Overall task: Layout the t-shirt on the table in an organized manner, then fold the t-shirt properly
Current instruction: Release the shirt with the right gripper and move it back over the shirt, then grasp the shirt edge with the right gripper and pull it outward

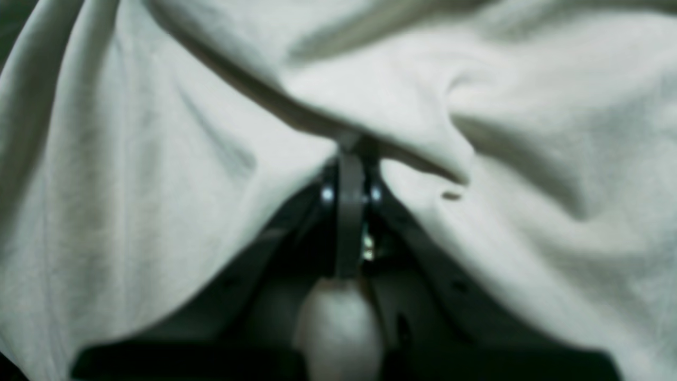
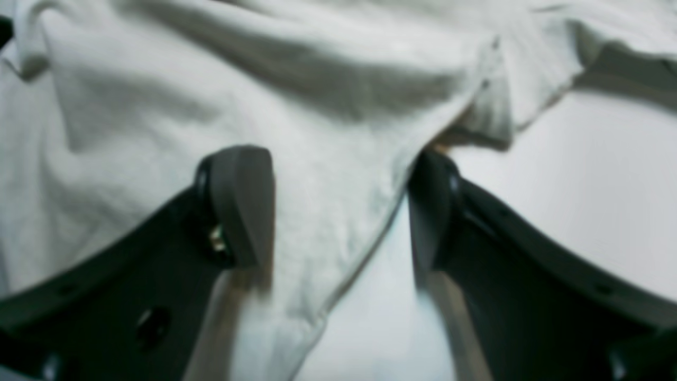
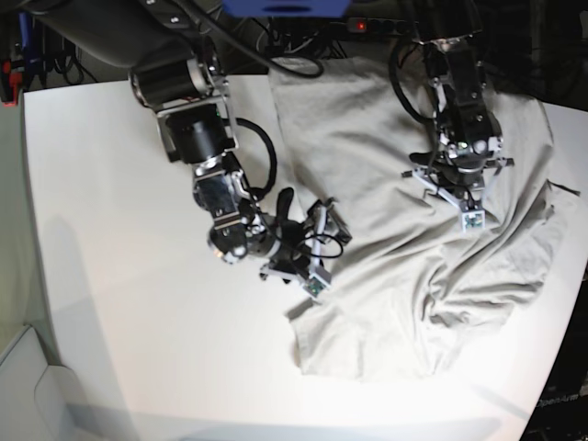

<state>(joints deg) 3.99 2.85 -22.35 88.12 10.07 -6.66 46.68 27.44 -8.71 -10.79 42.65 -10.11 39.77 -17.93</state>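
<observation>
Our left gripper (image 1: 351, 159) has its jaws pressed together on a pinched ridge of the t-shirt (image 1: 158, 174); in the left wrist view the two dark fingers meet in a narrow line and the cloth bunches over their tips, falling away in soft folds to both sides. In the base view this gripper (image 3: 464, 197) sits on the right, over the upper right part of the shirt, with wrinkles radiating from where it grips.

Our right gripper (image 2: 344, 206) stands wide apart. In the right wrist view one grey pad (image 2: 240, 203) lies over the cloth, while the other finger (image 2: 431, 211) sits at the shirt's edge, with a strip of fabric running between them; we cannot tell whether either pad is pressing the cloth. In the base view this gripper (image 3: 308, 243) is at the shirt's left edge, about halfway down.

The t-shirt (image 3: 395, 239) lies crumpled on the table (image 3: 119, 276), filling the right half of the base view. Its upper portion is fairly smooth, the lower right is heaped in deep folds, and a flatter flap reaches toward the near edge. The table's white top lies bare to the left and along the front, and shows at right in the right wrist view (image 2: 582, 185)
</observation>
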